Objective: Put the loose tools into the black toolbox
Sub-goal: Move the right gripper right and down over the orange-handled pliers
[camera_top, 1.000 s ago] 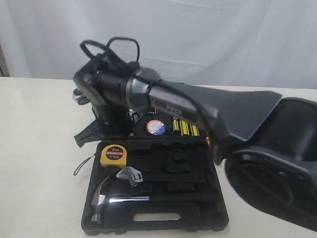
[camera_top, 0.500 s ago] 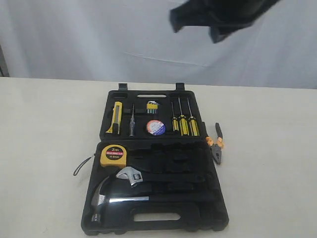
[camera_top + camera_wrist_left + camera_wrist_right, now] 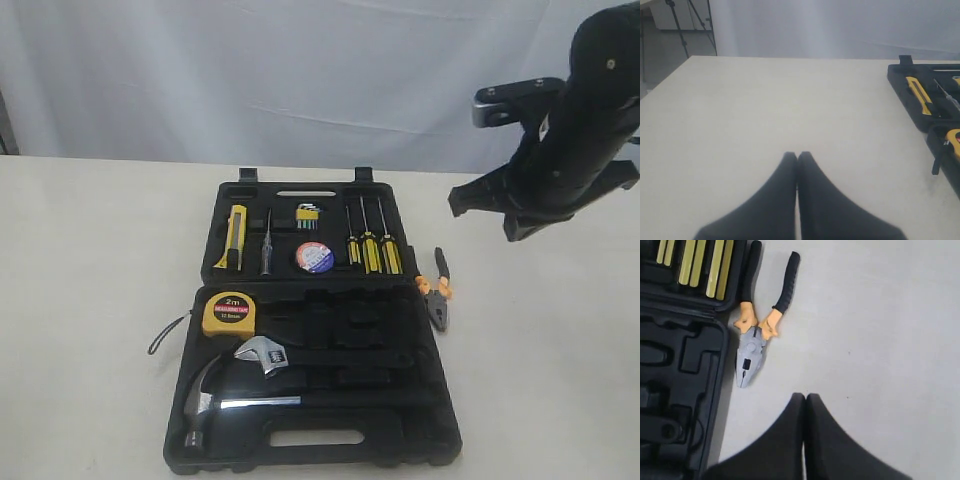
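The black toolbox (image 3: 420, 330) lies open on the table. Its far half holds the yellow-black utility knife (image 3: 234, 237) and the blue-and-white tape roll (image 3: 314, 257). In its near half sits the yellow tape measure (image 3: 230, 313). The orange-handled pliers (image 3: 437, 288) lie on the table just right of the box. My right gripper (image 3: 805, 396) is shut and empty, hovering over bare table beside the pliers (image 3: 757, 335); its arm (image 3: 560, 150) hangs at the upper right. Over the table left of the toolbox (image 3: 900, 82), my left gripper (image 3: 797, 154) is shut on nothing.
A steel hammer (image 3: 215, 395) and a wrench (image 3: 262, 354) rest in the near half. Three screwdrivers (image 3: 370, 245), hex keys (image 3: 308, 214) and a thin tester (image 3: 266, 245) fill the far half. A white curtain backs the table.
The right arm, stretched low over the toolbox's far half a second ago, has lifted away and now hangs at the upper right. The far half's tools are uncovered.
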{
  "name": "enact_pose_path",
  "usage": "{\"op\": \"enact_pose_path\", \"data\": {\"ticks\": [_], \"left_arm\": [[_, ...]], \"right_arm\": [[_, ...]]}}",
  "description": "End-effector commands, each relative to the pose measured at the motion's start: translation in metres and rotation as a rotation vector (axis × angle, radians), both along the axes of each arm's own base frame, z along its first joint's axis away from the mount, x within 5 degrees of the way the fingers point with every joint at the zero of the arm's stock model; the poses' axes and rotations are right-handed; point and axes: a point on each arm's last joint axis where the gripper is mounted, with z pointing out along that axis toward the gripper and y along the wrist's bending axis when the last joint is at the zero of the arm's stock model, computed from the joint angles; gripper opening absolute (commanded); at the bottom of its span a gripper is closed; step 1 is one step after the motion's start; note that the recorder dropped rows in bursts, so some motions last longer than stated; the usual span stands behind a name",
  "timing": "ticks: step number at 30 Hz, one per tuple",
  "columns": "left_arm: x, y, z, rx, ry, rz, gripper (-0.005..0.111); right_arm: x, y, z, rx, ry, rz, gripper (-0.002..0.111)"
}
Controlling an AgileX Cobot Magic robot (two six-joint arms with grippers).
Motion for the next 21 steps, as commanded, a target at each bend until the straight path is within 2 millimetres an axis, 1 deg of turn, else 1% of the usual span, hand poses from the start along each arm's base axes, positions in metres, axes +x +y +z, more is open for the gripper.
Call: {"op": "enact_pose_path", "data": {"ticks": [1,5,9,11,12,14,15,19,21], "left_arm": [[0.0,0.0,0.001,-0.003,-0.012,-0.002,0.0],[0.0,0.0,0.001,-0.003,-0.012,-0.002,0.0],[0.0,0.0,0.001,-0.003,-0.012,-0.002,0.0],[0.0,0.0,0.001,-0.003,-0.012,-0.002,0.0],[0.0,0.0,0.001,-0.003,-0.012,-0.002,0.0],[0.0,0.0,0.001,-0.003,-0.012,-0.002,0.0],[0.0,0.0,0.001,-0.003,-0.012,-0.002,0.0],[0.0,0.0,0.001,-0.003,-0.012,-0.002,0.0],[0.0,0.0,0.001,-0.003,-0.012,-0.002,0.0]], "right_arm": [[0.013,-0.003,-0.021,0.003,-0.012,0.018,0.0],[0.021,-0.004,-0.033,0.001,-0.019,0.034,0.0],[0.025,-0.004,-0.045,-0.014,0.027,0.096,0.0],[0.029,-0.005,-0.053,-0.018,0.044,0.113,0.014],[0.032,-0.005,-0.058,-0.014,0.055,0.118,0.032],[0.035,-0.005,-0.066,-0.016,0.072,0.131,0.054],[0.035,-0.005,-0.068,-0.016,0.076,0.133,0.056],[0.039,-0.004,-0.094,0.024,0.127,0.12,0.055],[0.042,-0.002,-0.101,0.053,0.12,0.11,0.055]]}}
